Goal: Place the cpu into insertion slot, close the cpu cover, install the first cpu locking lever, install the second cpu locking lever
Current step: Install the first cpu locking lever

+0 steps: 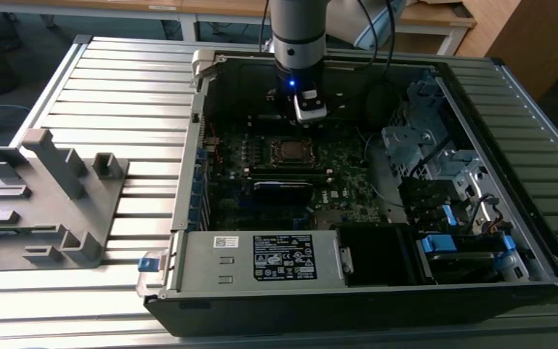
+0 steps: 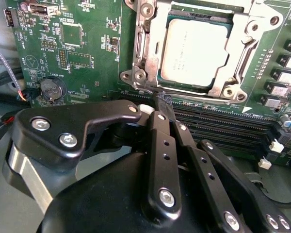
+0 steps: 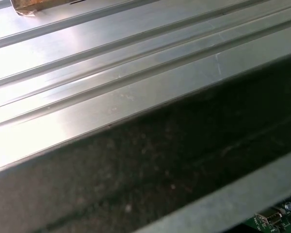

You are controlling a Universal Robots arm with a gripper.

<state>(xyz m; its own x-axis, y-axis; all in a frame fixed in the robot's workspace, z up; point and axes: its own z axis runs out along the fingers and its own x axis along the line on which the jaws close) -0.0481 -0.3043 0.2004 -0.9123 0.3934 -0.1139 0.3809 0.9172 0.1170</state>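
The arm is reaching down into the open computer case (image 1: 376, 291) in the exterior view, its gripper (image 1: 310, 109) hanging just behind the insertion slot (image 1: 289, 150) on the green motherboard (image 1: 342, 182).

In the second wrist view, the cpu (image 2: 195, 48) is sitting flat in the insertion slot (image 2: 136, 53), its dull silver top facing up. The cpu cover (image 2: 240, 80) is lying closed around it, the metal frame bordering the chip on all sides. Whether the locking levers are latched, I cannot tell.

The gripper (image 2: 160, 99) is showing its black fingers (image 2: 161, 145) pressed together, the tips meeting at a narrow point with nothing between them. That tip is hovering right at the near edge of the cover frame, over the row of black memory slots (image 2: 218, 126); whether it is actually touching the metal is not clear.

A round coin battery (image 2: 52, 89) is sitting on the board off to one side of the socket.

In the exterior view, the labelled grey power-supply box (image 1: 259, 258) is lying at the near end of the case, and a grey plastic fixture (image 1: 41, 203) is standing on the ribbed metal table (image 1: 124, 80) at the exterior view's left.

The first wrist view is looking across ribbed table metal (image 3: 111, 58) and a dark case edge (image 3: 160, 170).
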